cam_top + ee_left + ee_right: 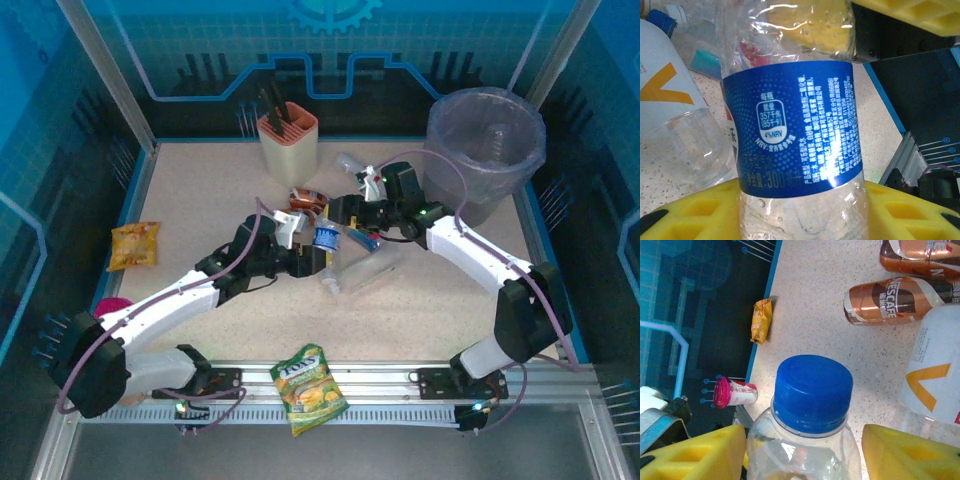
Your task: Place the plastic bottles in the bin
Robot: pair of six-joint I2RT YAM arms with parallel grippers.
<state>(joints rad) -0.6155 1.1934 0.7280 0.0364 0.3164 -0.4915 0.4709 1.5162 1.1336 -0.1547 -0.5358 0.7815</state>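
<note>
A clear bottle with a blue label (792, 125) and a blue cap (812, 392) is held up over the table's middle (327, 238). My left gripper (316, 252) is shut on its lower body, with yellow pads (695, 210) pressed on both sides. My right gripper (350, 222) is open around the same bottle's shoulder; a slim gap shows beside its right finger (910, 450). Close by lie two brown Nescafe bottles (890, 300), a white bottle with an orange mark (935, 375) and a clear one (362, 270). The grey bin with a lavender liner (480, 175) stands at the back right.
A peach utensil holder (287, 140) with black tools stands at the back centre. A yellow snack bag (134, 245) lies at the left edge and a green one (310, 388) on the front rail. A small pink-capped cup (735, 392) stands at the table's left edge.
</note>
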